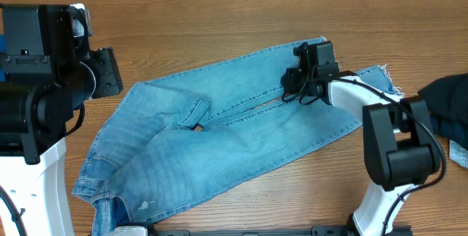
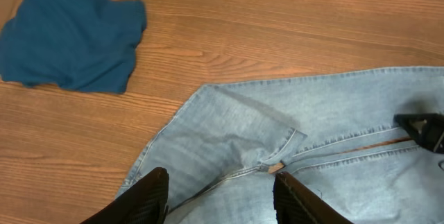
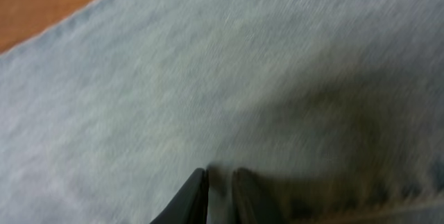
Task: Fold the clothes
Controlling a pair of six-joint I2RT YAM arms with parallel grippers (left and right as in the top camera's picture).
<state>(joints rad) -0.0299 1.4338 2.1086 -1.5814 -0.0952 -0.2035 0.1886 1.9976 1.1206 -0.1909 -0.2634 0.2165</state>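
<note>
1. Right claw (image 3: 220, 179) first: the jaws are drawn narrow with the tips down on the jeans (image 1: 234, 130). A sliver of pale denim shows between them, which reads as a slight gap, not a pinch on the cloth, though this wrist view is blurred.
2. From above, that claw sits on the far leg towards the right end, short of the frayed hems.
3. Left claw (image 2: 219, 175): its fingers are well apart with nothing between them, hanging by the left end of the jeans.
4. The jeans lie flat and slantwise across the table (image 1: 219, 17). The waist end is near left, the legs run to the far right, and a thin gap shows between the legs.
5. Handling call: denim is soft but heavy for cloth, and it will likely drag on the wood.
   - A shallow pinch may lift one layer and leave the rest of the leg behind.
   - The best holds look like the hems and the stitched waistband, where the cloth is thick and less likely to slip.
6. Other clothes: a royal-blue garment (image 2: 69, 40) lies bunched at the far left, well apart from the jeans. A dark navy garment (image 1: 447, 101) sits at the right edge, near the hems.
7. Containers: there is no bin, basket or box in any view. All the clothes sit on the bare table.
</note>
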